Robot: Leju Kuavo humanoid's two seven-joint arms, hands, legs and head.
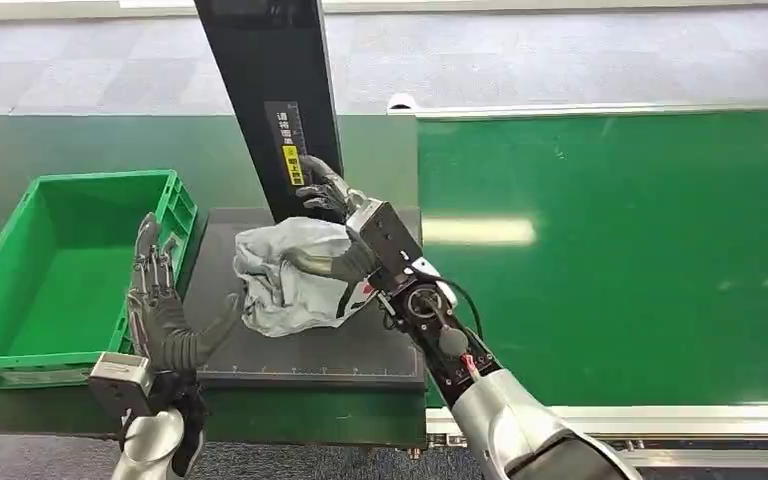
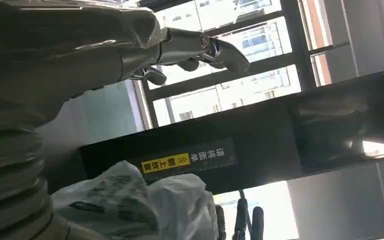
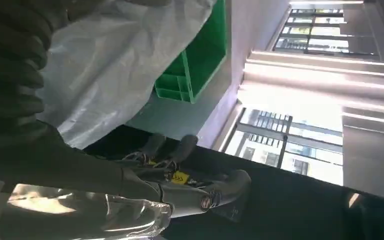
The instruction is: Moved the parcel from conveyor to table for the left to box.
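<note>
A crumpled grey-white plastic parcel (image 1: 285,275) lies on the black mat (image 1: 330,350) in front of me. My right hand (image 1: 345,230) reaches over it from the right. Its thumb rests on the parcel, while its fingers (image 3: 190,192) stretch past the parcel's far edge toward the black post (image 1: 270,90), with a gap between them and the parcel (image 3: 115,60). My left hand (image 1: 155,300) stands open just left of the parcel, fingers upright and thumb pointing at it. The parcel (image 2: 130,205) sits to the right of that hand's spread fingers (image 2: 200,47).
A green crate (image 1: 105,178) stands at the left, beside the mat, with nothing visible inside. The black post with a yellow label rises right behind the parcel. The green conveyor belt (image 1: 610,260) runs along the right, with a metal rail at its near edge.
</note>
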